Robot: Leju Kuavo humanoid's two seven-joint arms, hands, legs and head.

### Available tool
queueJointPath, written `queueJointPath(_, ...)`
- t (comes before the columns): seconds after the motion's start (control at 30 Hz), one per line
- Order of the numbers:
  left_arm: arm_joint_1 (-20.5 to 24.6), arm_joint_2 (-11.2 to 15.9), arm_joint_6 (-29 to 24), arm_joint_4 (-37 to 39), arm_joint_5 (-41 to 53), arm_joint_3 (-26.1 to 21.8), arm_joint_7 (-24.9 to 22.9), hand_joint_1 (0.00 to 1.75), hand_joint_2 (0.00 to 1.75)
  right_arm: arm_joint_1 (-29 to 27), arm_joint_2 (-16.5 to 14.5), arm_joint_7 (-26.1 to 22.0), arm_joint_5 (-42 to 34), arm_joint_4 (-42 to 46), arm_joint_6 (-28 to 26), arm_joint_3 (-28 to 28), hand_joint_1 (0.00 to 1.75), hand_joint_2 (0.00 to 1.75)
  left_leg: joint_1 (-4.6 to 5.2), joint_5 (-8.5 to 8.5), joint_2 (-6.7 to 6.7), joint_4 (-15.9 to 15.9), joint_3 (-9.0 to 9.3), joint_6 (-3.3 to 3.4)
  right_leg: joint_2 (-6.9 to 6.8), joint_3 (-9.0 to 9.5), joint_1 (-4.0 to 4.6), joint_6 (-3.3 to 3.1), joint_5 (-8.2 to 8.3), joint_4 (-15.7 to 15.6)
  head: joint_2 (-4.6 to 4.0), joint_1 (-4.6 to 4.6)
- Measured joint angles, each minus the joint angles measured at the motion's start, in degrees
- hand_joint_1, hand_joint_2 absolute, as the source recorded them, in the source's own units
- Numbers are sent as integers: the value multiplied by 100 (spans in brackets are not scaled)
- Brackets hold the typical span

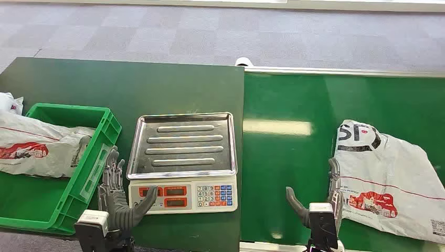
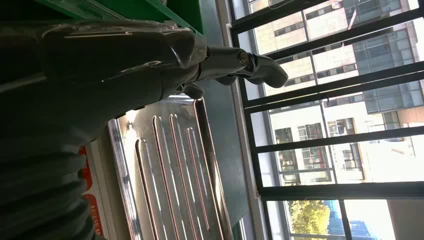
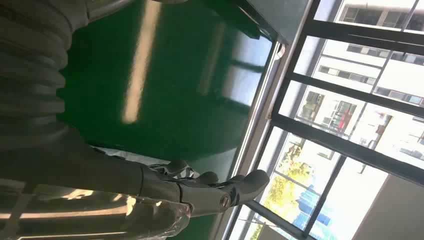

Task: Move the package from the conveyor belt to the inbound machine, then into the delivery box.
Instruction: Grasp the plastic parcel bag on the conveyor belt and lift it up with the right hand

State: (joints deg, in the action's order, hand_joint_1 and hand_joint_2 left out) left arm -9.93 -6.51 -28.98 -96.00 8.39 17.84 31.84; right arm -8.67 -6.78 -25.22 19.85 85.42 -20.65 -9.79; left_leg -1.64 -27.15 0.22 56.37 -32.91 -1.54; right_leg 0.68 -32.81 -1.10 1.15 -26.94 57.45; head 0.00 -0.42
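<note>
The package (image 1: 391,181), a white courier bag with red print, lies flat on the green conveyor belt (image 1: 294,152), and my right hand (image 1: 320,197) sits just beside its near left edge, fingers up against the plastic or very near it; I can't tell which. That hand is spread, thumb swung out toward the scale, nothing in it. In the right wrist view the fingers (image 3: 220,182) reach out over the belt with a sliver of the bag just behind them.

Further off, on the thumb side of that hand, is the inbound machine (image 1: 182,157), a steel-trayed scale with a keypad. My left hand (image 1: 119,194) rests at its front left corner, fingers apart and holding nothing, thumb toward the red display. On its far side stands the green delivery box (image 1: 78,173), with another bag (image 1: 36,144) already draped in it.

My worry is the grab itself: the bag is limp and slick, so a one-edge pinch may let it sag, slide out, or drag across the scale's rim instead of landing on the tray. If the belt is running, it could also carry the bag out from under my fingers.
</note>
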Motion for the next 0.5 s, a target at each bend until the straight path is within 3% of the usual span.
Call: queueJointPath(0.5,-9,0,-6,0,1,-2,1,0,175,3,0,0,0,0,0,0,0,175,0,0,0,0,0,0,0,1,0,0,0,0,0,0)
